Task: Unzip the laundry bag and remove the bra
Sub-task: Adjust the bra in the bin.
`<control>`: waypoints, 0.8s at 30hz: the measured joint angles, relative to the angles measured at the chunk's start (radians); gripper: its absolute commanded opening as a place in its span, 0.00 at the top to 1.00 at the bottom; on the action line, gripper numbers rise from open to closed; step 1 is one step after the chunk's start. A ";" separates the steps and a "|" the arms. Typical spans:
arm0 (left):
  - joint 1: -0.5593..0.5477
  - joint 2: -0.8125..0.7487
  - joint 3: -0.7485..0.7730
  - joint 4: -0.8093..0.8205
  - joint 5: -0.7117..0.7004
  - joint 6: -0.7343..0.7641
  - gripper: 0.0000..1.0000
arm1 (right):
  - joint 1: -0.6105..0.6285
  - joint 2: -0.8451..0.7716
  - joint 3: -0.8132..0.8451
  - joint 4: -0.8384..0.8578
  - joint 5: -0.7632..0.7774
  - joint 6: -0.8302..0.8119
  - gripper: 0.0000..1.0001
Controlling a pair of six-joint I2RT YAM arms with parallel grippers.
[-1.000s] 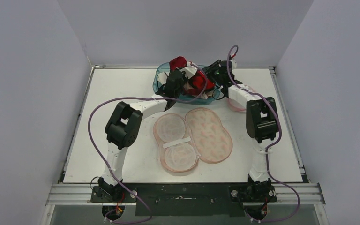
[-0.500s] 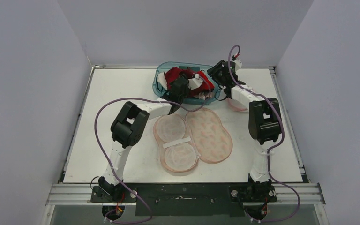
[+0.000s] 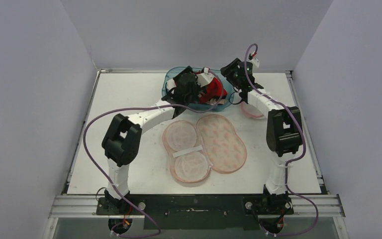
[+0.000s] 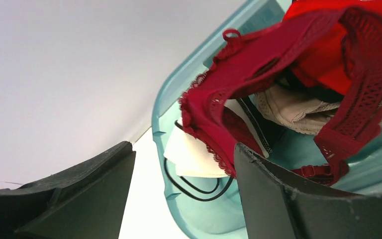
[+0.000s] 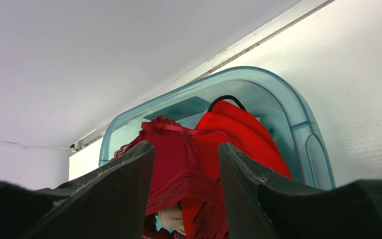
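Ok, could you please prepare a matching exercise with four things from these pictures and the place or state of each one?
Things:
1. red bra
2. laundry bag
3. teal bin
4. left gripper

Places or states:
A. spread open in the middle of the table
B. standing at the far edge
C. fingers apart, holding nothing
D. lying in the bin

Pairs: 1-D, 2-A, 3-B, 4-C
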 measured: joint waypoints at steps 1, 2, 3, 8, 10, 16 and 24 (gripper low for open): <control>-0.002 -0.026 0.000 -0.019 0.009 -0.010 0.29 | 0.000 -0.001 0.000 -0.001 0.001 0.000 0.47; -0.004 -0.053 0.000 -0.040 0.018 -0.019 0.29 | 0.000 -0.002 0.000 -0.002 0.001 0.000 0.46; -0.005 -0.079 0.000 -0.062 0.031 -0.036 0.27 | 0.000 -0.003 0.000 -0.003 0.001 0.000 0.46; 0.013 -0.151 0.051 -0.141 0.123 -0.242 0.54 | 0.000 -0.032 -0.023 -0.003 0.002 0.000 0.50; 0.047 -0.141 0.112 -0.183 0.173 -0.386 0.70 | 0.000 -0.063 -0.064 0.014 0.002 0.005 0.53; 0.205 -0.038 0.269 -0.187 0.304 -0.755 0.91 | 0.010 -0.198 -0.268 0.099 0.010 0.026 0.55; 0.243 0.123 0.269 -0.099 0.449 -1.003 1.00 | 0.042 -0.353 -0.505 0.204 0.020 0.046 0.56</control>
